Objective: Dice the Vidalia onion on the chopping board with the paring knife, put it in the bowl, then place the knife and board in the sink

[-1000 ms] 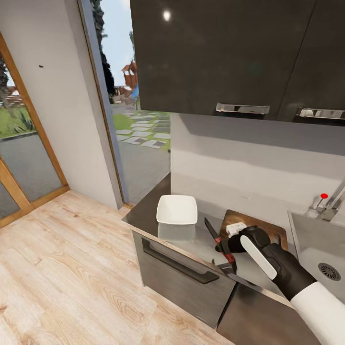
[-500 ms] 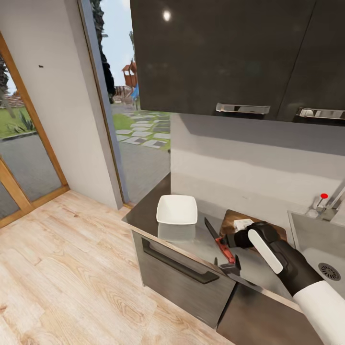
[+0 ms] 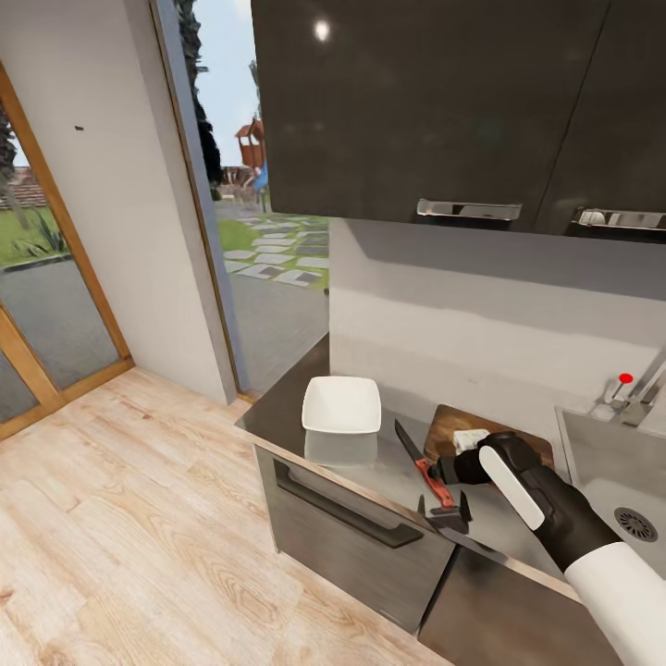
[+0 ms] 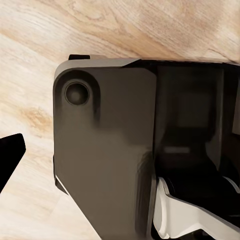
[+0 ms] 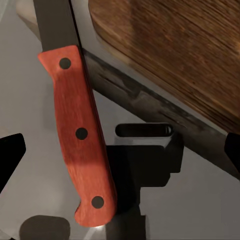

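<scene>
Paring knife point(image 3: 418, 457) flat on countertop point(image 3: 370, 462) beside chopping board point(image 3: 449, 422), right pincer point(image 3: 442, 510) spread wide above its handle.

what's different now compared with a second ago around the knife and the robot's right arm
The right pincer has shifted a little to the right and now hangs open over the handle end, holding nothing. The knife itself hasn't turned. The bowl and the cutting board stayed put.
</scene>
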`<state>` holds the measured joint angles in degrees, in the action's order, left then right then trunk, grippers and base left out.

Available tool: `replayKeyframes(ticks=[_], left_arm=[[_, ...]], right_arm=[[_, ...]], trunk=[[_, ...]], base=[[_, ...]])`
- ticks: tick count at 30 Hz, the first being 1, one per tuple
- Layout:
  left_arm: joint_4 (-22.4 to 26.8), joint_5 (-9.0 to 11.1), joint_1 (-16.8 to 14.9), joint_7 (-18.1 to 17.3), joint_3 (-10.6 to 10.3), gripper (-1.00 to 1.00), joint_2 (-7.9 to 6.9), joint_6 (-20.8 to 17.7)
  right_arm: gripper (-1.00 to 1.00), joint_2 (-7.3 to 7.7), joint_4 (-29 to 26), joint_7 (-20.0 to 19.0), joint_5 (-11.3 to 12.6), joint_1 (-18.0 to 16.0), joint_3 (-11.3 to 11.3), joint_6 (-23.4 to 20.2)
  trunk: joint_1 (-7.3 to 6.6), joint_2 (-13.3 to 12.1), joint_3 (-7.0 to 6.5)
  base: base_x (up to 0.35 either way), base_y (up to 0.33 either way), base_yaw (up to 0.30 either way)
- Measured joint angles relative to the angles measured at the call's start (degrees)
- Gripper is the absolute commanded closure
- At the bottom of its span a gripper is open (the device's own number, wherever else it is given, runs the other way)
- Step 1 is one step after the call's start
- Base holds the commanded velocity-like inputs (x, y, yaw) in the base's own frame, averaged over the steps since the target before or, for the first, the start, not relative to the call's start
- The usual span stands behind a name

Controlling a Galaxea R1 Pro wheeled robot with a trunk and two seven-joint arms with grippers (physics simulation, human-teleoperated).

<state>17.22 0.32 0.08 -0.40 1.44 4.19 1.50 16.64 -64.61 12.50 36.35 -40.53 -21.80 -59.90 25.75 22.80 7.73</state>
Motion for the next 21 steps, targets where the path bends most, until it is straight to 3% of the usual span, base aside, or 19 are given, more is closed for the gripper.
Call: replayKeyframes(ticks=[21], left_arm=[[0.0, 0.0, 0.0, 0.0, 0.0, -1.00, 0.00, 0.0]], right_arm=[[-1.00, -0.47, 0.1, 0.0, 0.1, 0.0, -0.2, 0.0]], trunk=[[0.00, 0.0, 0.00]], base=[[0.000, 0.000, 0.000]])
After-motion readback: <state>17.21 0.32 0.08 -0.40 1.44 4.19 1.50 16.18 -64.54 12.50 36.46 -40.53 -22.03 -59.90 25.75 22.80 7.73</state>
